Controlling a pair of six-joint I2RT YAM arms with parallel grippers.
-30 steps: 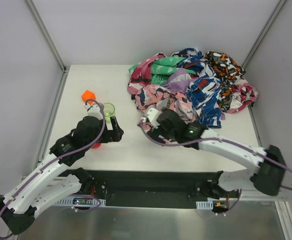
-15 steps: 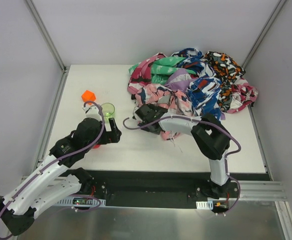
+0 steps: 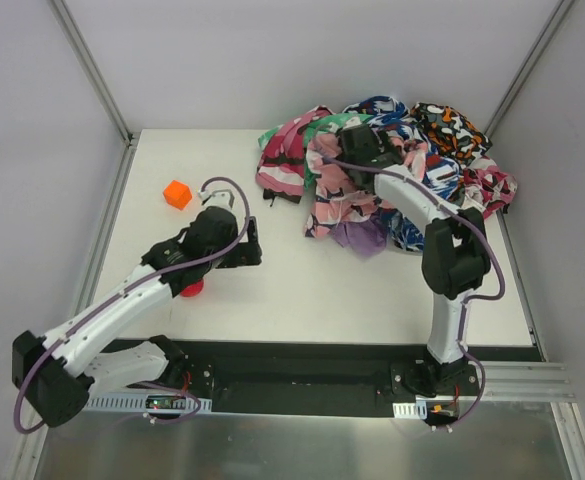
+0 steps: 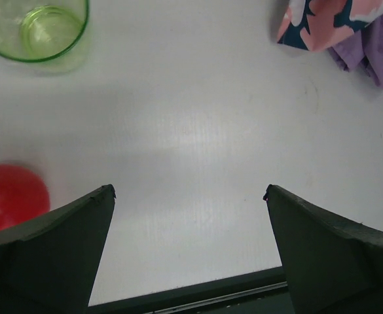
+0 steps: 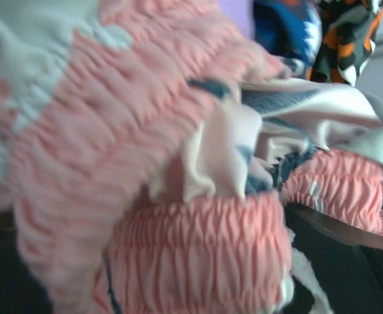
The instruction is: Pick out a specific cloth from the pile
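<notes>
Overhead, the pile [image 3: 412, 160] heaps in the far right corner of the counter [image 3: 272, 300]. The cloth [image 3: 362, 236], plain lavender, lies at the pile's near edge, partly under a pink printed cloth [image 3: 327, 195]. The right gripper [image 3: 357, 142] sits on top of the pile, its fingers buried in fabric. The left gripper [image 3: 244, 247] hovers over bare counter left of the pile, and an orange cube [image 3: 177, 193] lies farther left, well apart from it.

From the left wrist, the fingers [image 4: 54, 242] stand wide apart with nothing between them. A green cup [image 4: 44, 29] and a red ball [image 4: 11, 196] sit on the side away from the pile.

From the right wrist, pink gathered fabric fills the view; I cannot tell whether those fingers are closed.
</notes>
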